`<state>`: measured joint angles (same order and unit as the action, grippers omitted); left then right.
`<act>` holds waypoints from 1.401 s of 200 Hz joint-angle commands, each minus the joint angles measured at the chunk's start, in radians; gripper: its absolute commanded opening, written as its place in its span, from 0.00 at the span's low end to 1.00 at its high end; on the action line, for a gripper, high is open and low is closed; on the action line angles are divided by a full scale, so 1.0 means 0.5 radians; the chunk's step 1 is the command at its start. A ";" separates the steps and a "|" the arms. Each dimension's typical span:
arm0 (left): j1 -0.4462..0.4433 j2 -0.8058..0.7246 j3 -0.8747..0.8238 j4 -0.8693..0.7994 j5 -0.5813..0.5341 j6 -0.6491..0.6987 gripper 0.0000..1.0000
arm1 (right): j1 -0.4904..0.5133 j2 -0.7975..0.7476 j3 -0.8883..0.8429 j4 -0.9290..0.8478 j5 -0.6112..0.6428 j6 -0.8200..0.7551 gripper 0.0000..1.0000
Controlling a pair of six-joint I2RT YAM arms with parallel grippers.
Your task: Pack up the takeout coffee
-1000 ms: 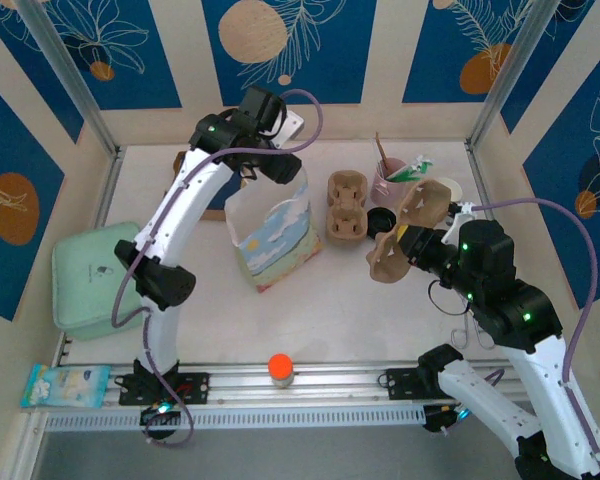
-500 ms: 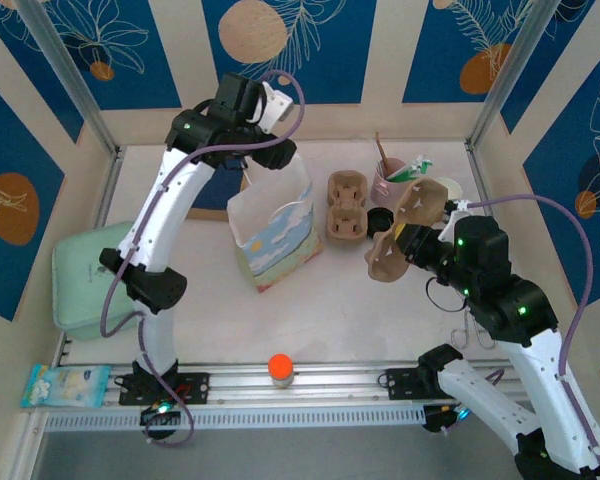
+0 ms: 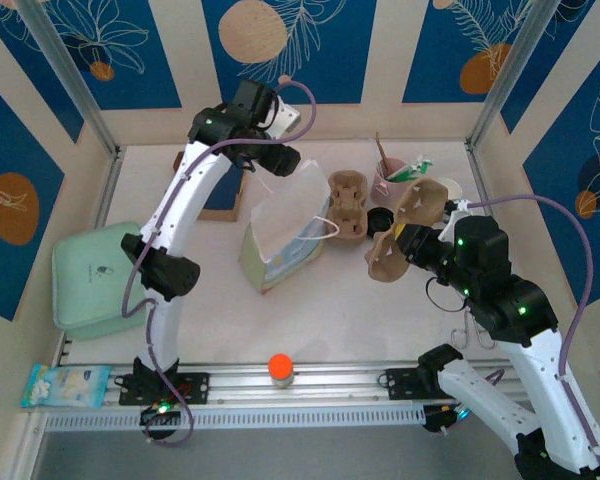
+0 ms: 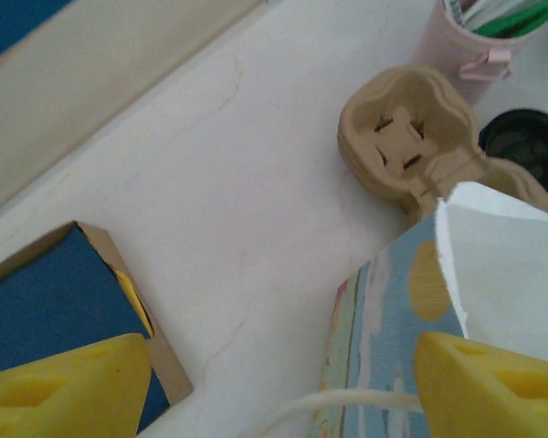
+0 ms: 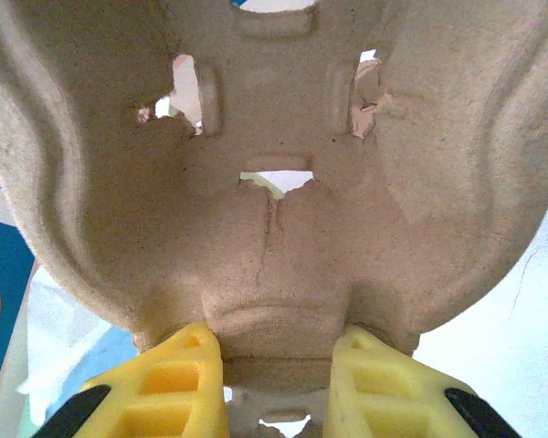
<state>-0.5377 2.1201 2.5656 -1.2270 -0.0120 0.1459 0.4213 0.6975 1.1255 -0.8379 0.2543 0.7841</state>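
Your right pincer (image 5: pixel 274 365) is clamped on the edge of a rough moulded-pulp cup carrier (image 3: pixel 388 255), held aloft just right of the paper bag (image 3: pixel 280 245), long axis running near to far. The creased bag leans, mouth open. Your left pincer (image 3: pixel 278 162), jaws apart, hovers over the bag's far rim.

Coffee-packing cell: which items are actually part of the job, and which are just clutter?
Job: paper bag below the open left pincer; cup carrier gripped by the right pincer; second cup carrier on the table; black lid; probably the pink cup.
Clutter: green case; orange-capped item; blue packet; blue flat box.
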 commanded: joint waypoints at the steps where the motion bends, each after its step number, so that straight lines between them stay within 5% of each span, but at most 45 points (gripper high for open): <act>1: 0.020 -0.002 -0.005 -0.108 -0.019 0.067 0.76 | -0.011 -0.014 -0.015 0.028 -0.009 -0.028 0.18; 80: 0.035 -0.036 -0.101 -0.252 0.135 -0.093 0.66 | -0.014 -0.028 -0.021 0.016 -0.004 -0.028 0.18; 225: 0.164 -0.174 -0.201 -0.331 0.314 -0.615 0.00 | -0.017 -0.033 0.005 0.010 -0.036 -0.025 0.16; 280: 0.294 -0.231 -0.389 -0.074 0.625 -1.026 0.00 | -0.017 -0.071 0.031 -0.024 -0.031 -0.037 0.16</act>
<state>-0.4118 2.0445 2.4302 -1.3373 0.1864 -0.2283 0.4179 0.6823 1.1236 -0.8394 0.2535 0.7841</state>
